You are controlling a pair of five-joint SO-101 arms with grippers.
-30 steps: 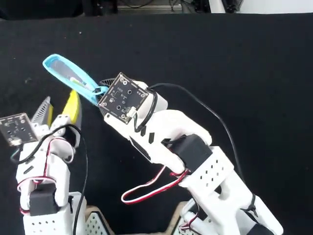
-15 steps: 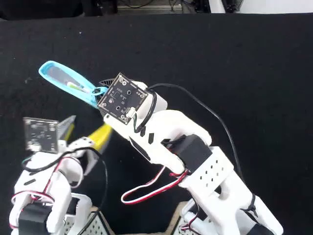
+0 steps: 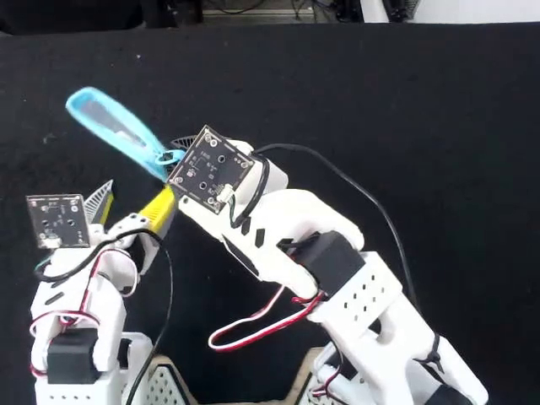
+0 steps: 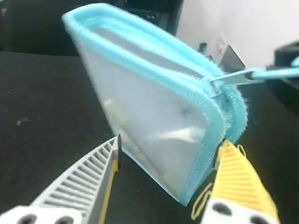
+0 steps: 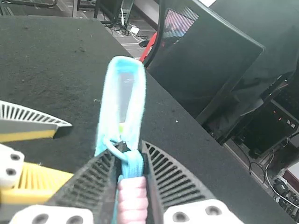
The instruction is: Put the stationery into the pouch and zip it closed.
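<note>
High view: the pouch (image 3: 110, 125) is held on edge above the table (image 3: 380, 101). The right gripper (image 3: 172, 157) pinches the zip tab at the pouch's near end, and the left gripper (image 3: 126, 201) is spread just beside that end.

Left wrist view: the pouch's see-through side shows pale things inside. Its blue zip looks open beyond the tab (image 4: 243, 75).

Right wrist view: the right gripper is pressed on the tab's loop. Zipping seems hardly begun; next, the left should clamp the pouch's end while the right draws the tab home.

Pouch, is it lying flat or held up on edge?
On edge, tilted: from above the pouch shows mostly its narrow blue rim, and the right hand is shut on its zipper pull.
</note>
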